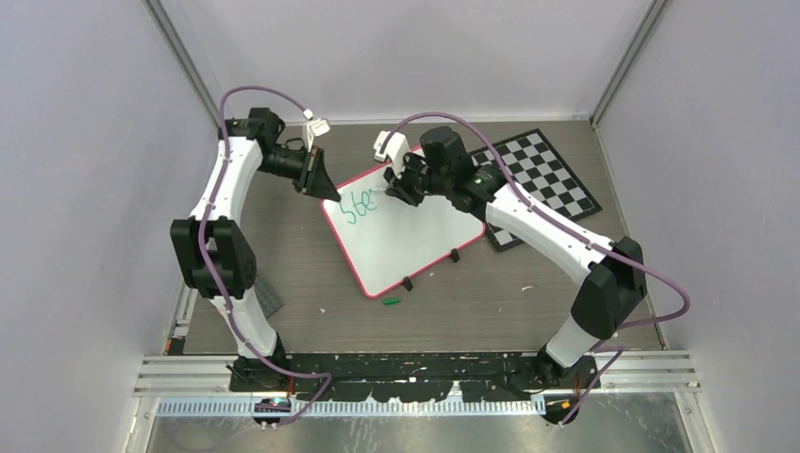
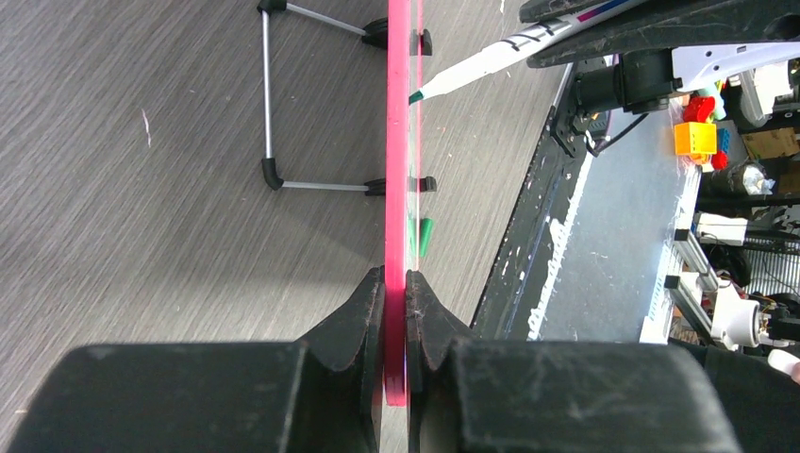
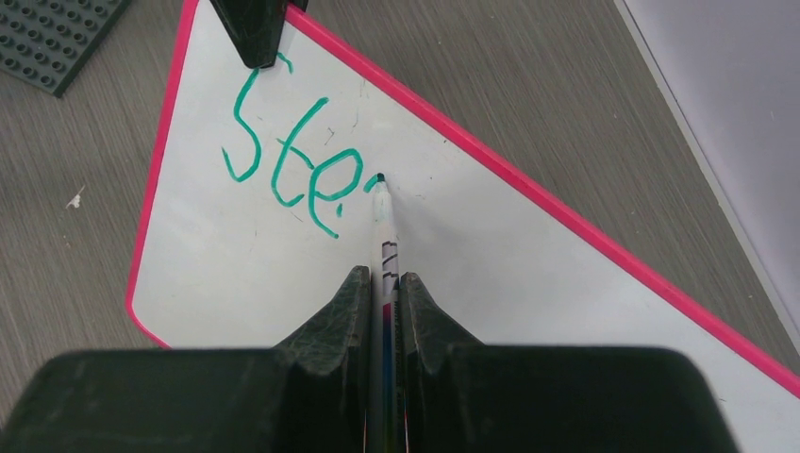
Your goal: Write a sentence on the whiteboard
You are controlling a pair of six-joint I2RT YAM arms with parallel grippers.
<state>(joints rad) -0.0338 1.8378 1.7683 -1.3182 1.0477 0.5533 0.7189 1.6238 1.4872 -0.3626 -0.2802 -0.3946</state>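
The whiteboard (image 1: 406, 236) with a pink rim stands tilted on the table on a wire stand. My left gripper (image 1: 321, 184) is shut on its far left corner; in the left wrist view the jaws clamp the pink edge (image 2: 397, 189). My right gripper (image 1: 401, 187) is shut on a white marker (image 3: 384, 226), whose green tip touches the board. The sentence (image 3: 288, 151) reads "Ste" in green, with a short new stroke at the tip. The letters also show in the top view (image 1: 358, 204).
A black-and-white checkered board (image 1: 542, 184) lies at the back right, partly under my right arm. A green marker cap (image 1: 391, 302) lies in front of the whiteboard. A dark grey studded plate (image 1: 269, 300) lies beside the left arm.
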